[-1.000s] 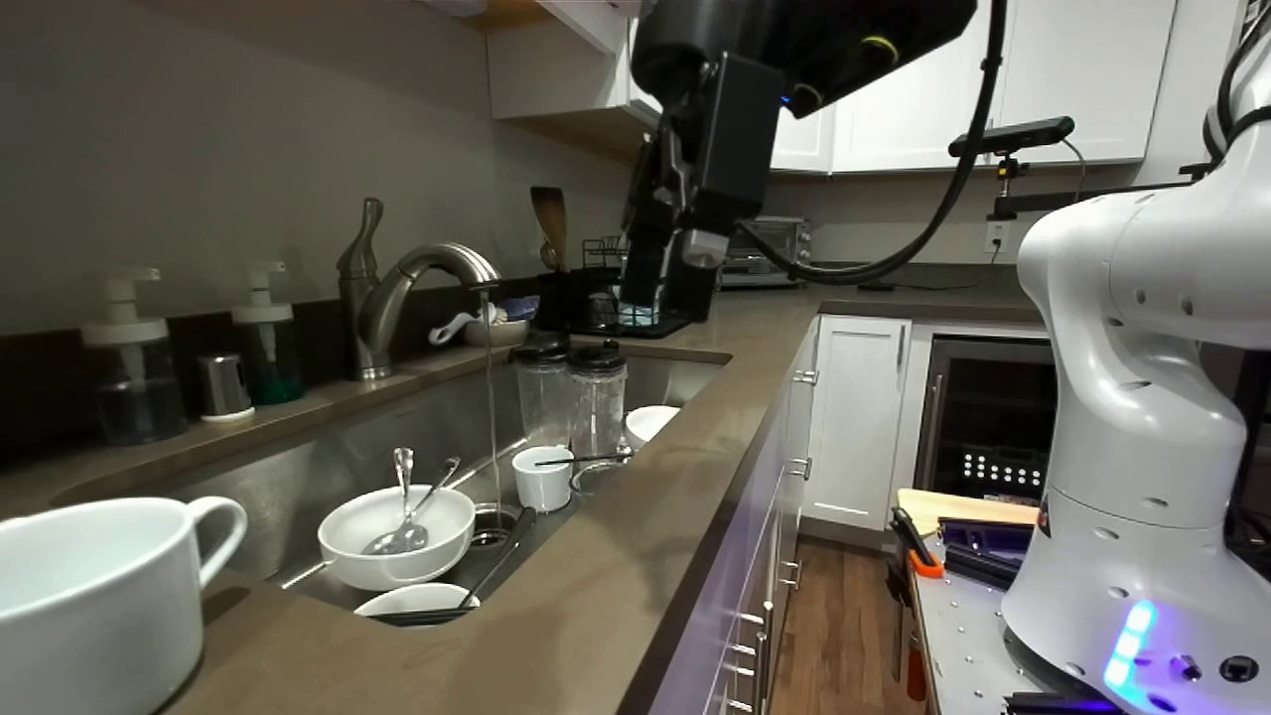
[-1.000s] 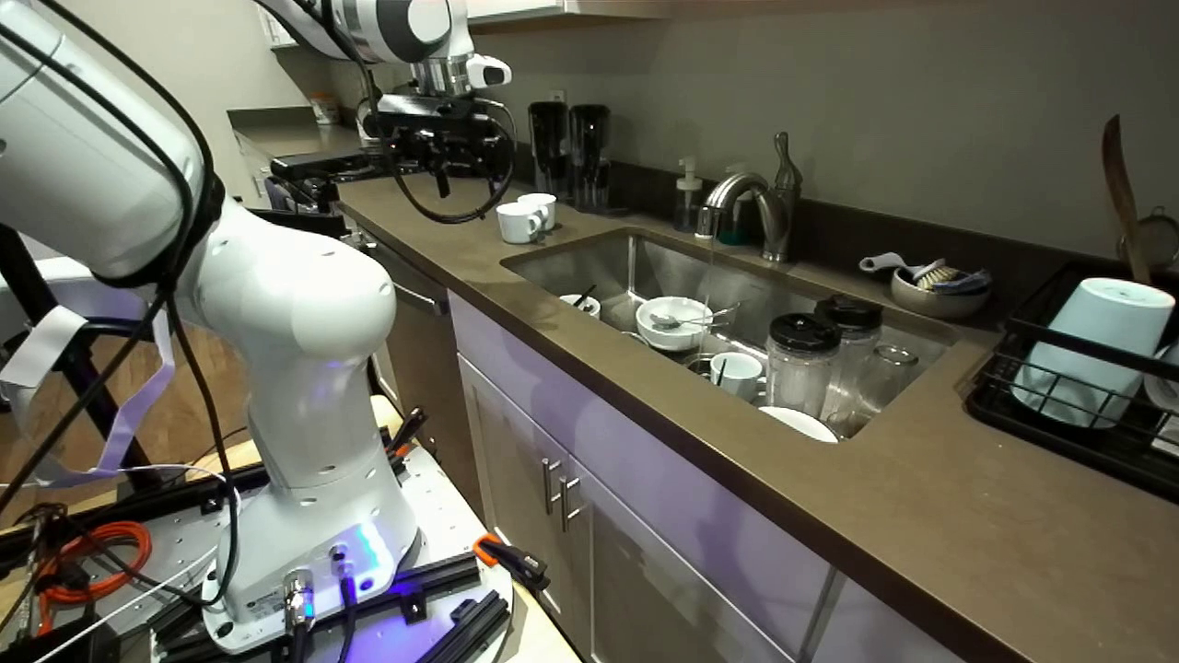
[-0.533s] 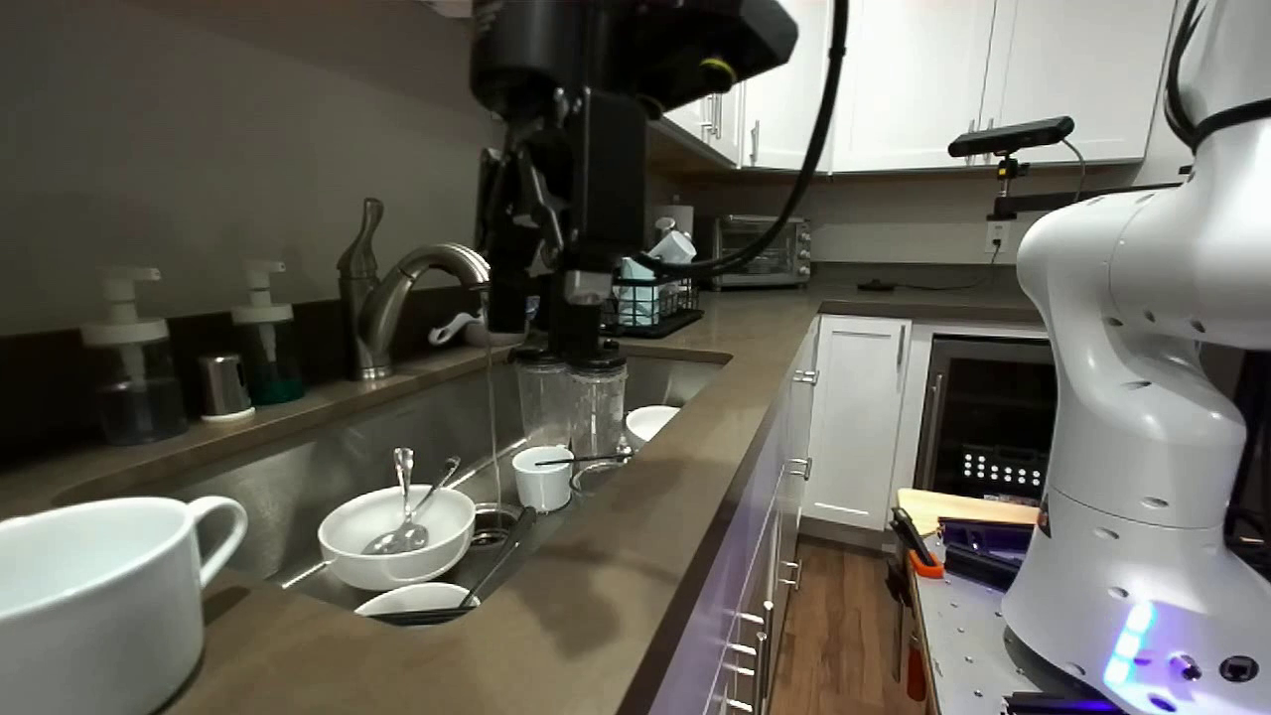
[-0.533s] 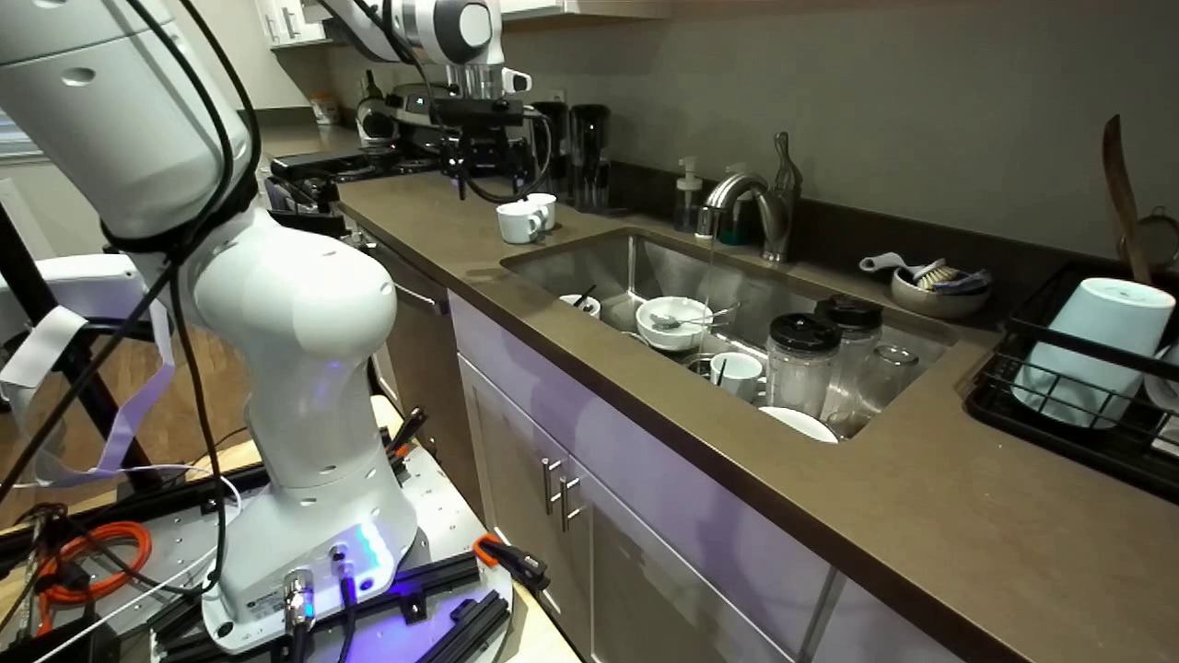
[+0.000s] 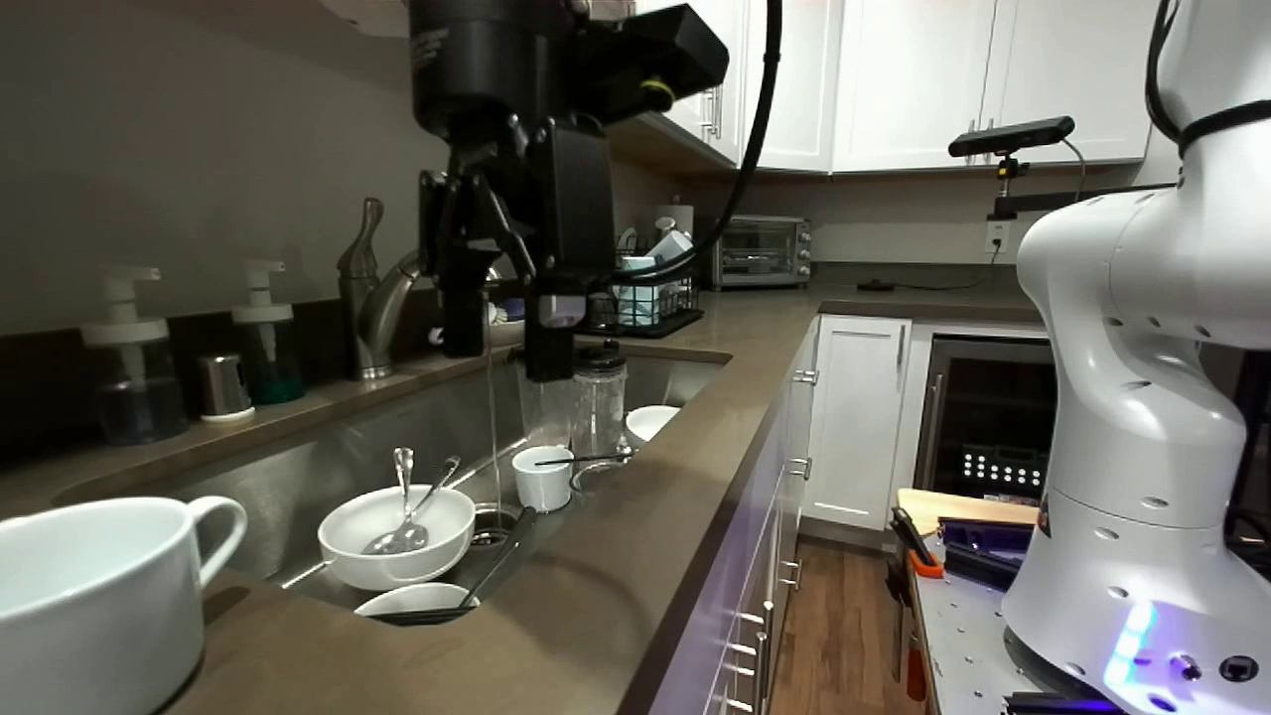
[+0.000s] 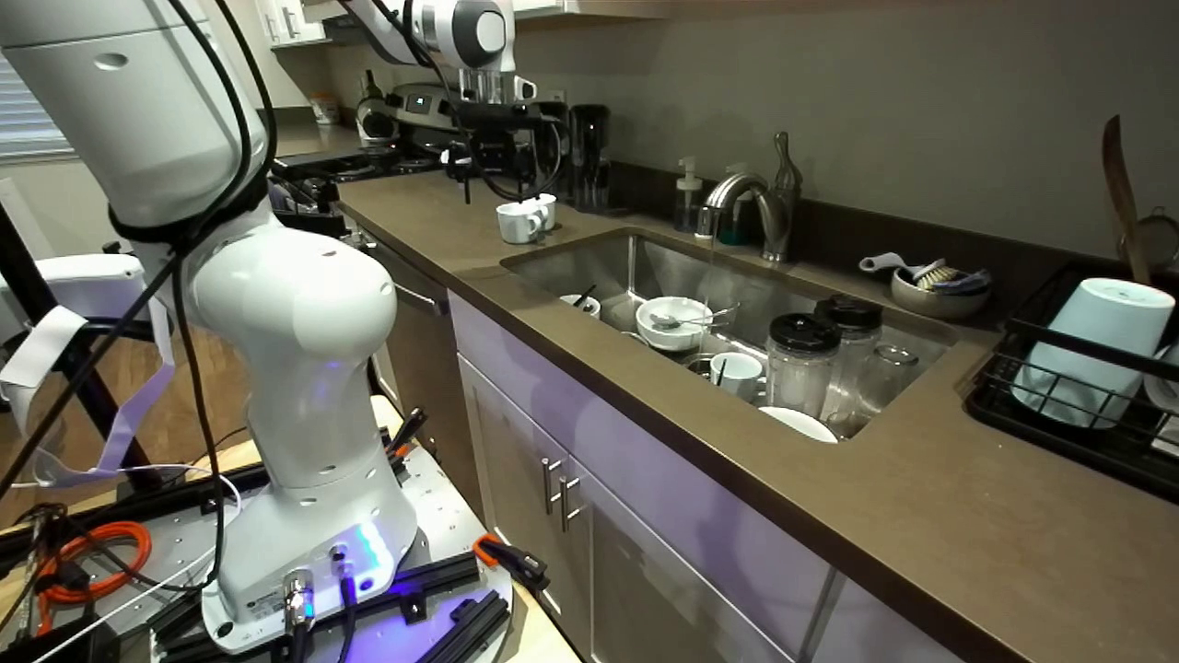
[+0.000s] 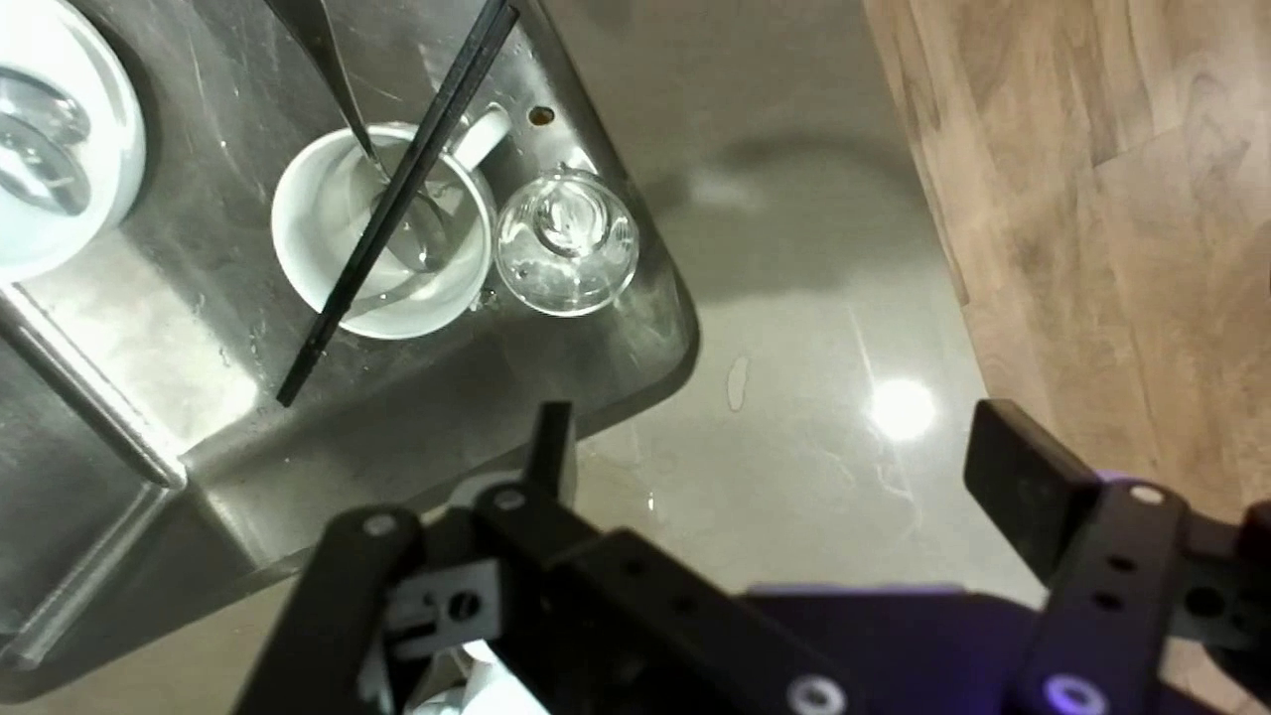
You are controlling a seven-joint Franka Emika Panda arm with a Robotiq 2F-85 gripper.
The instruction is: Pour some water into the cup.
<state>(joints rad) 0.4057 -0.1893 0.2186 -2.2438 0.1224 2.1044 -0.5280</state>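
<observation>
My gripper is open and empty. In the wrist view its fingers are wide apart over bare counter beside a sink corner. A white cup with a handle stands on the counter; in an exterior view two white cups, the nearer one and one behind, stand side by side there. The metal faucet runs a thin stream of water into the sink. Another white cup stands in the sink. A white cup with a spoon and chopsticks shows in the wrist view.
The sink also holds a white bowl with spoons, lidded clear jars and a small glass. Soap bottles stand behind it. A dish rack stands on the counter beyond the sink. Dark containers stand behind the cups.
The arm has swung toward the end of the counter with the white cups. The gripper has moved left and closer in an exterior view. It stays open. The water keeps running.
</observation>
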